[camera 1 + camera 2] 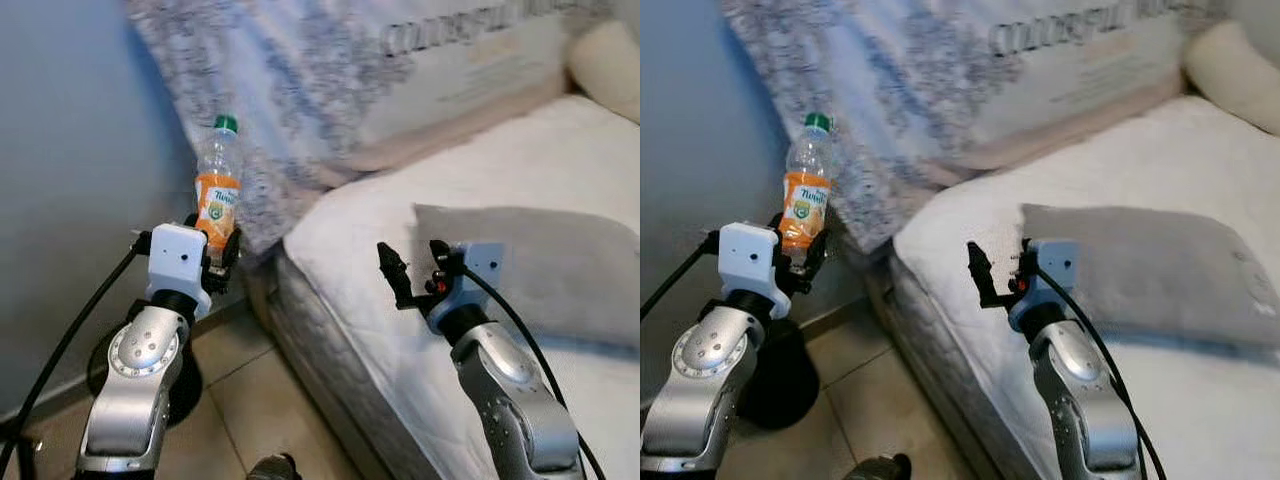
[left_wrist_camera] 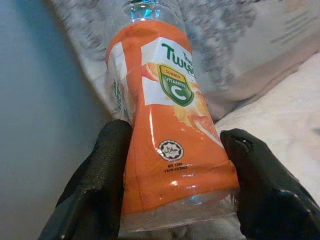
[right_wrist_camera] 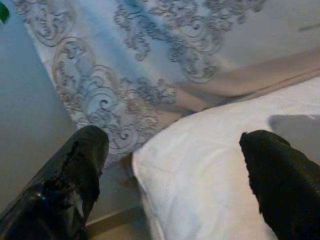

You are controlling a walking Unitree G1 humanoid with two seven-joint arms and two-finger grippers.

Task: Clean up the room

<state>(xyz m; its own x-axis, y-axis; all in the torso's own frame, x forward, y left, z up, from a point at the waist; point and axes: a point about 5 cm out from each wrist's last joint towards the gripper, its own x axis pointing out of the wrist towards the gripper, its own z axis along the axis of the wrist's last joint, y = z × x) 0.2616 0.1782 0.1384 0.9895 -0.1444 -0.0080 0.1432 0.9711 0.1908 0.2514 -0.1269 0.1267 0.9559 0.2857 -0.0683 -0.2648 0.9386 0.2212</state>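
The left gripper (image 2: 175, 175) has its jaws clenched on the lower body of a plastic bottle (image 1: 217, 190), holding it upright at the left of the scene, just beside the patterned bedcover (image 1: 300, 90) that hangs by the bed's (image 1: 400, 230) near-left corner. The bottle has a green cap (image 1: 226, 123) and an orange label (image 2: 170, 125) reading "Twis…", with a green shield marked "VITAMIN C" and a round halal stamp. The right gripper (image 1: 412, 268) hovers over the white mattress edge, jaws released and grasping nothing, near a grey cloth (image 1: 540, 260). Large dark lettering on the far bedding is partly legible.
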